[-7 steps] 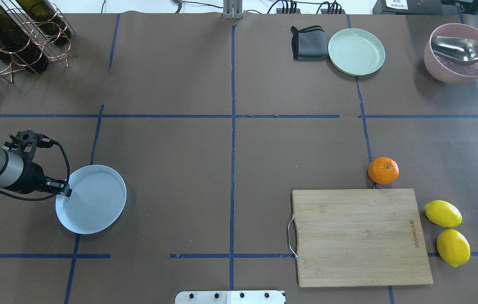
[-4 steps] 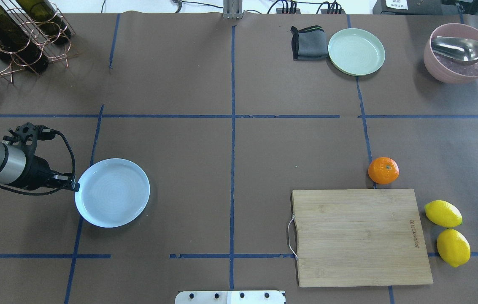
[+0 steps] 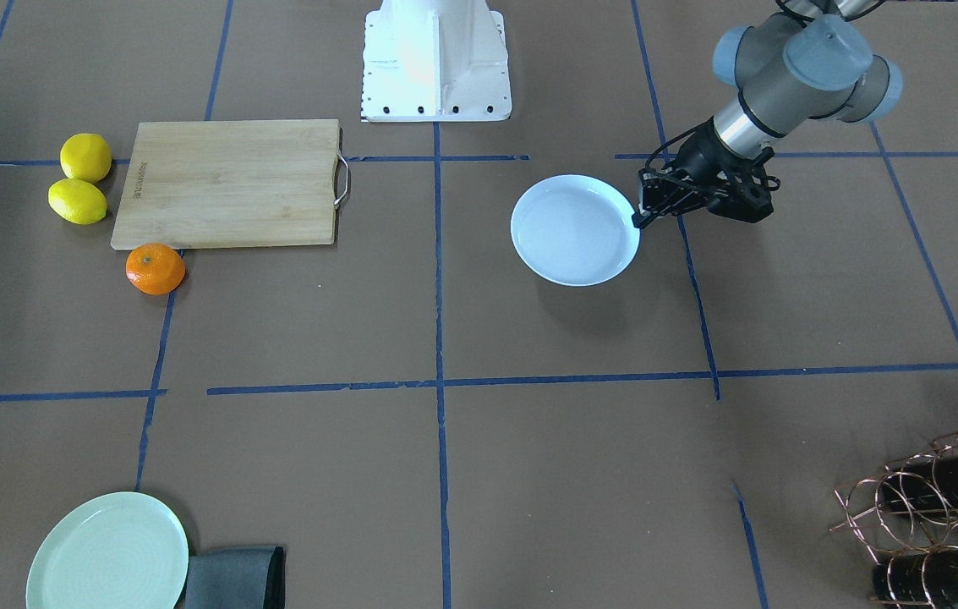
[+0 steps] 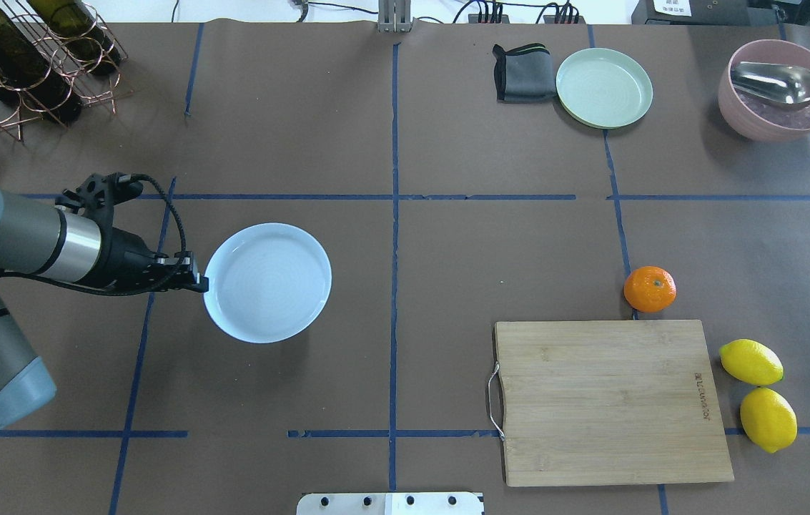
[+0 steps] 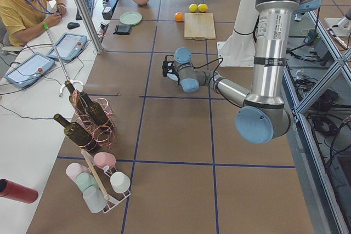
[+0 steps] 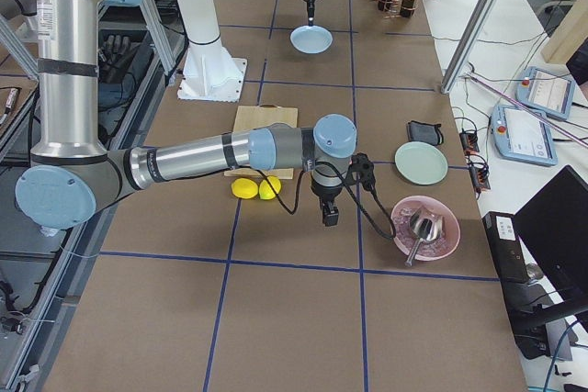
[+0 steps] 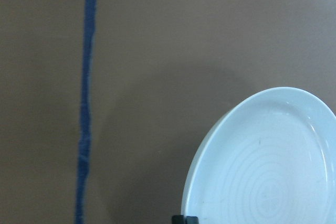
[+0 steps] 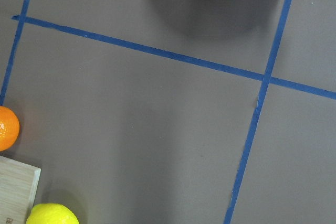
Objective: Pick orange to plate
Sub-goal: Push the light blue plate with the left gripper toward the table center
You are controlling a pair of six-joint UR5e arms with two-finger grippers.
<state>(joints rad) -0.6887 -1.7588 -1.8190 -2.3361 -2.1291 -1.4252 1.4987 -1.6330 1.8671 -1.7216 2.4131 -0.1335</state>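
Observation:
The orange (image 4: 650, 289) sits on the brown table just beyond the far edge of the cutting board; it also shows as the orange (image 3: 156, 269) and at the left edge as the orange (image 8: 6, 128). My left gripper (image 4: 197, 282) is shut on the left rim of the white plate (image 4: 267, 282), which hangs slightly above the table and casts a shadow. The front view shows the same grip, with my left gripper (image 3: 637, 220) on the plate (image 3: 575, 229). My right gripper (image 6: 328, 218) shows only in the right side view, above the table near the pink bowl; I cannot tell its state.
A wooden cutting board (image 4: 612, 400) lies at the near right with two lemons (image 4: 751, 361) beside it. A pale green plate (image 4: 603, 87), a grey cloth (image 4: 522, 71) and a pink bowl with a scoop (image 4: 780, 89) stand at the back right. A wine rack (image 4: 26, 57) fills the back left corner.
My left gripper has carried the plate to the right and farther from the robot, toward the table's middle. The orange has not moved.

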